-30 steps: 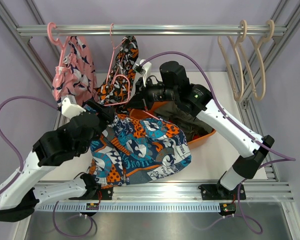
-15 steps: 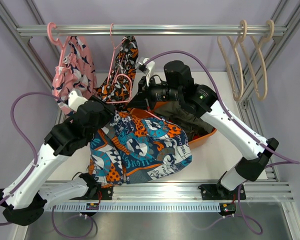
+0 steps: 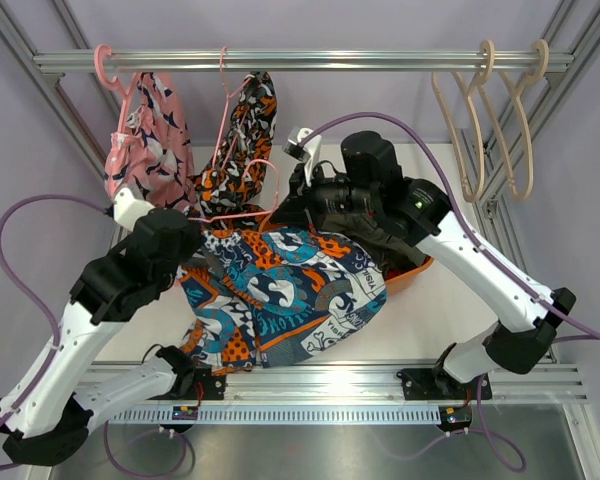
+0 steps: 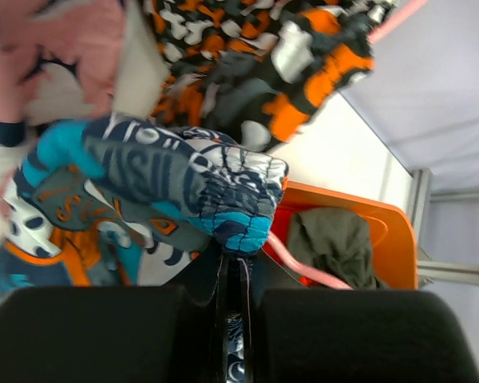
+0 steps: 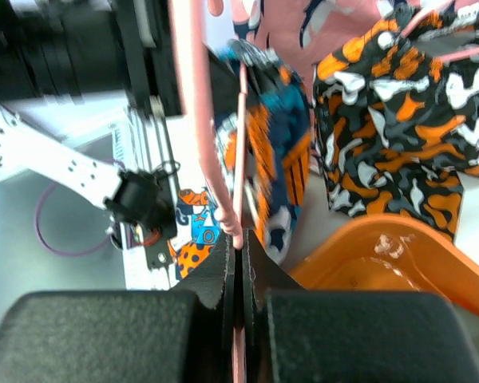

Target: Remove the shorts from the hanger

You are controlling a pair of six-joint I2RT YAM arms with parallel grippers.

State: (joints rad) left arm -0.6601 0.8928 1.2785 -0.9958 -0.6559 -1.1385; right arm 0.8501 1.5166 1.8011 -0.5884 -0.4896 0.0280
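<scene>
Wide apart a second ago, the left gripper (image 4: 236,267) has clamped the bunched soft blue-orange-white printed shorts (image 4: 184,187) at its fingertips, while the right gripper (image 5: 238,243) stays pinched on the thin pink plastic hanger (image 5: 190,96) running beyond its tips, so pulling them apart seems next.

Seen from above, only the right claw shows — the left is tucked under its own wrist. At the left gripper (image 4: 235,271), the pinched edge of the blue-print shorts (image 4: 184,175) is lost between the fingers. At the right gripper (image 5: 239,255), the pink hanger (image 5: 193,120) is swallowed likewise — up-left of that claw, the left arm (image 5: 56,40) is blurred.
</scene>
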